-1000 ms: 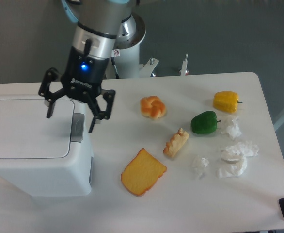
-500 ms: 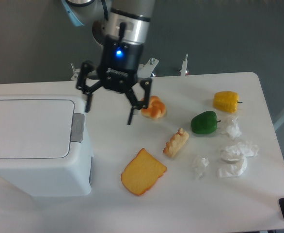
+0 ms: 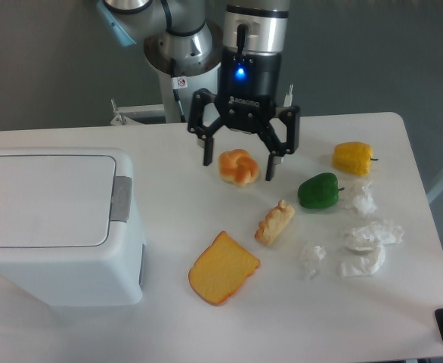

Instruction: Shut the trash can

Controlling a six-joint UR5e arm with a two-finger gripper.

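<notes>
Camera view: trash can at left counter edge, lid flat.
Handling: rigid, light plastic; press lid top near grey latch.
Fingers: spread, empty, above bun.

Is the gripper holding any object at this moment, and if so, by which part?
Nothing is held. The gripper has its jaws open and empty, above the bread roll on the table, well away from the trash can, whose lid lies flat.

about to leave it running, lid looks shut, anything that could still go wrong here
The open gripper hangs over the bun, fingers either side; dropping lower could knock or pinch it. The trash can lid looks flat, but whether the grey latch caught cannot be told.
</notes>
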